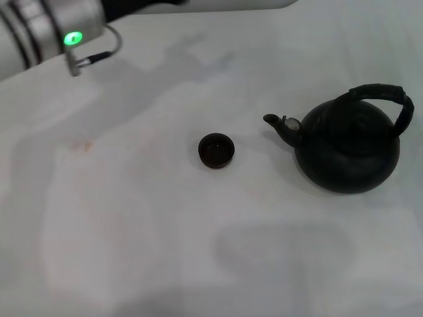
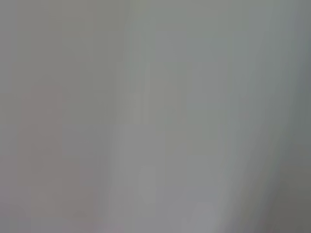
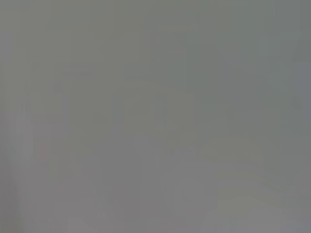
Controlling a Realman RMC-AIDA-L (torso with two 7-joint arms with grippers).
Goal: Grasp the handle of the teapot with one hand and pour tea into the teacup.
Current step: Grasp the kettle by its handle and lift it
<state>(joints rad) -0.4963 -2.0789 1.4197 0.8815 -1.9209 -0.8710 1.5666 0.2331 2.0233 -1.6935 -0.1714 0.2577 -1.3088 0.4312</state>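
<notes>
1. White tabletop [image 1: 132, 231], matte, faintly stained; both wrist views show only plain grey surface.
2. Teapot [image 1: 347, 148]: round, matte black, upright at 3 o'clock; spout toward 9 o'clock; contents not visible.
3. Handle [image 1: 383, 96]: black arched hoop over the pot's top, ungripped.
4. Teacup [image 1: 216, 150]: small, black, upright near centre, apart from the spout; dark brownish inside.
5. Left arm [image 1: 46, 33]: at 10 o'clock, green light on; left gripper open; right gripper unseen, state cannot be told.

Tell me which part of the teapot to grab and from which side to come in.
Grip the handle, the thick arched hoop rising over the teapot. Probably best to come down from above on the robot's right and close across the top of the arch; the spout already points at the cup.
</notes>
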